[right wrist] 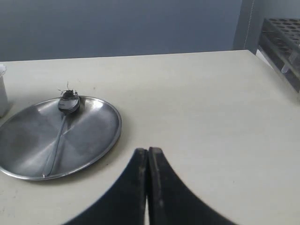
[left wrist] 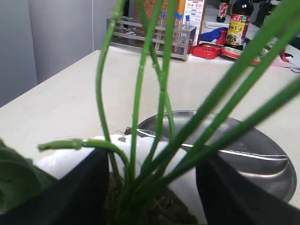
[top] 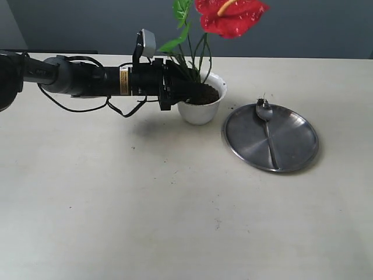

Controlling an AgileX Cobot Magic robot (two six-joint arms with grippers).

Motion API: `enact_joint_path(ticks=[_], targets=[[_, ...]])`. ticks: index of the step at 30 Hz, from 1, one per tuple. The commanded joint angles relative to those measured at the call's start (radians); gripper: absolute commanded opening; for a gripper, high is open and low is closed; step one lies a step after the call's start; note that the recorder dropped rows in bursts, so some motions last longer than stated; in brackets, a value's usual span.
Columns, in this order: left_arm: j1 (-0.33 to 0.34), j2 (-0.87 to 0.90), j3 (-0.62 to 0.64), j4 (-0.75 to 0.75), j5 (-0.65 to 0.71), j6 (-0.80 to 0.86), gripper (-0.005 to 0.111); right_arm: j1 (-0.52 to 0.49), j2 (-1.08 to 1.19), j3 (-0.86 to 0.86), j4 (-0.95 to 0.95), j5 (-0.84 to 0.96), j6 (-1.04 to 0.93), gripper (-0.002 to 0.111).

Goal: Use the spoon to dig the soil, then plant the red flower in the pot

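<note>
Left end effector [left wrist: 152,187]: spread astride red flower [left wrist: 138,108] stems, clear only at wrist; right end effector [right wrist: 148,157]: pressed together, wrist-view only.

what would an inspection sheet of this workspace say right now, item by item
surface: pale table, matte
job's things: red flower stands upright in the white pot, stems in the soil; spoon lies in the steel plate beside the pot, crumbs on its bowl
clutter: a few dark specks on the table
grippers: left gripper open, jaws either side of the flower stems; right gripper shut, empty, above the table
cables: black cable loops under the left arm
surroundings: test-tube rack and bottles beyond the plate; grey wall
</note>
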Motion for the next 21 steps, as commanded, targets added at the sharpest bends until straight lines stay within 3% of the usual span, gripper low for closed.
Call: enact_joint_path(ticks=[1,21], targets=[[-0.007,0.0,0.009,0.017,0.051,-0.002,0.055,-0.006,-0.003,0.002,0.0,-0.007,-0.006,-0.001],[0.013,-0.04,0.009,0.003,0.017,0.021,0.055,-0.006,-0.003,0.002,0.0,-0.007,-0.006,-0.001]])
